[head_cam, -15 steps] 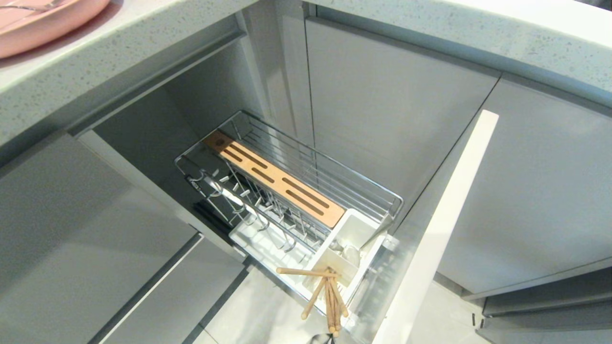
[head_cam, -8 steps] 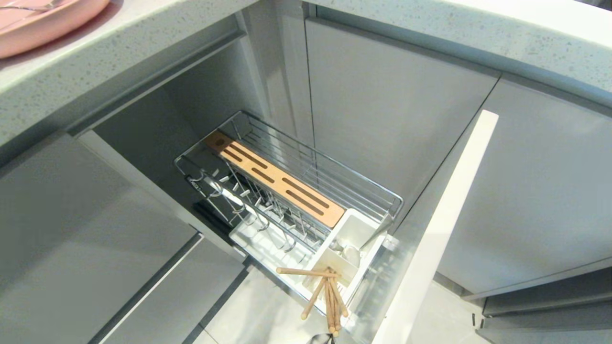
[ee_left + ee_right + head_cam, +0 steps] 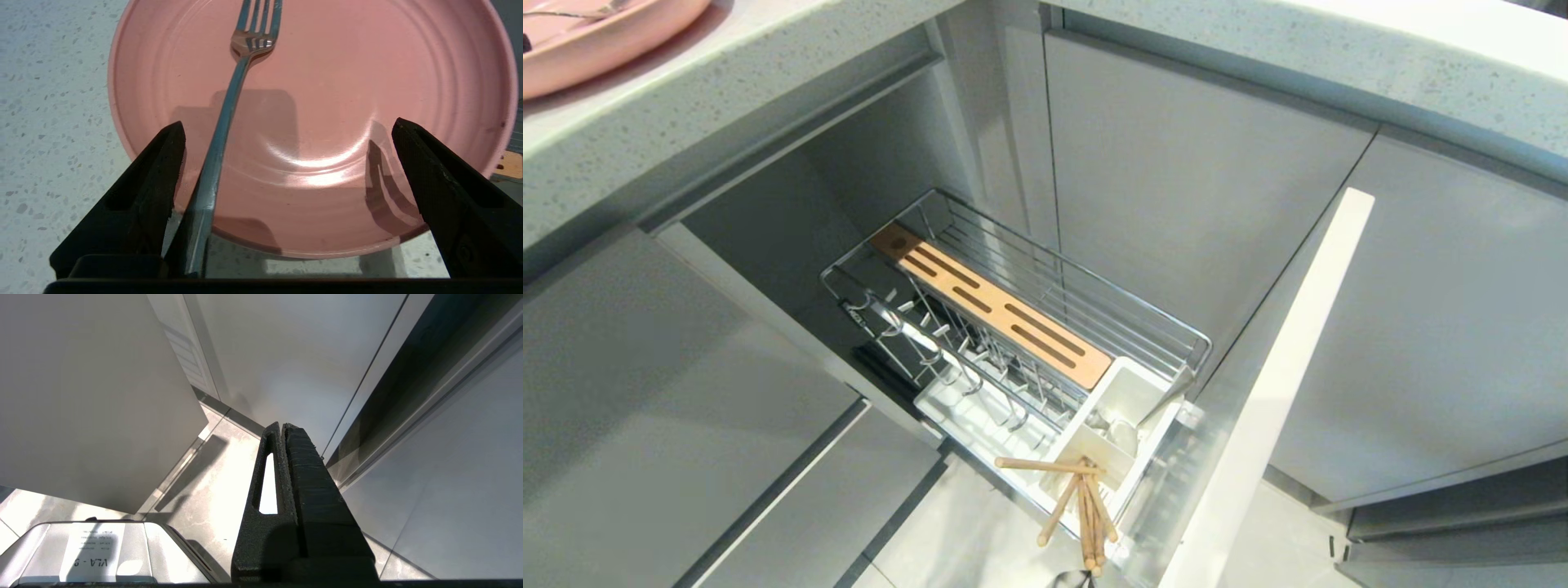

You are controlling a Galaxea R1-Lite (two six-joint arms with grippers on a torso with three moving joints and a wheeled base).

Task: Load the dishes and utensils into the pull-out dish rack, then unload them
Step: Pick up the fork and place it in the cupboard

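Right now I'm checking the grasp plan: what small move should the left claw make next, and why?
Probably shift sideways to centre on the slim silver metal fork, then close. The left claw hangs open over the flat round pink plate, and the fork's handle lies close beside one finger, off-centre in the gap.

So the pull-out dish rack is slid out of the grey cabinet, chrome wire basket with upright prongs along one side and the slotted light-wood strip running down the middle. At the near end there's the white plastic utensil box, and the wooden chopsticks stand bunched in it, fanning out, with one stick lying crosswise over the others. The pale front panel stands edge-on just to the right of the box. Up in the far left corner, on the speckled countertop, the edge of the pink plate pokes into view.
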